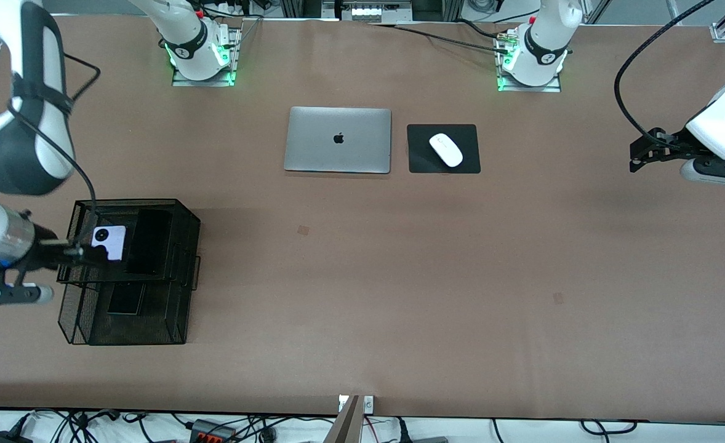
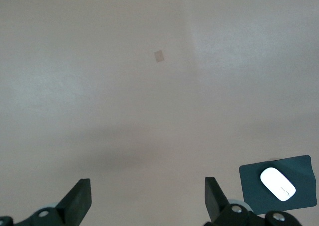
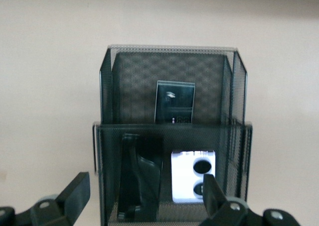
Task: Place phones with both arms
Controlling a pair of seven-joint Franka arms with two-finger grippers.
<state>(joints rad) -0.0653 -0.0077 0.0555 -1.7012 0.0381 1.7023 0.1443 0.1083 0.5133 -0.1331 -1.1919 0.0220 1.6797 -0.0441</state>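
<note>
A black mesh organizer (image 1: 187,231) stands toward the right arm's end of the table. Its upper tier holds a lavender-white phone (image 1: 109,237) with two black circles, beside a long black slab phone (image 1: 149,241). On the lower tier lies a small squarish black phone (image 1: 126,299). My right gripper (image 1: 84,253) hangs open at the upper tier's edge, just off the lavender-white phone (image 3: 193,176), with nothing between its fingers (image 3: 75,192). The slab (image 3: 139,181) and small black phone (image 3: 174,102) also show in the right wrist view. My left gripper (image 1: 635,159) waits open over bare table at the left arm's end.
A closed silver laptop (image 1: 338,139) lies mid-table near the robot bases. Beside it a white mouse (image 1: 446,149) rests on a black pad (image 1: 421,161). In the left wrist view the mouse (image 2: 277,183) sits off to one side of the open fingers (image 2: 77,202).
</note>
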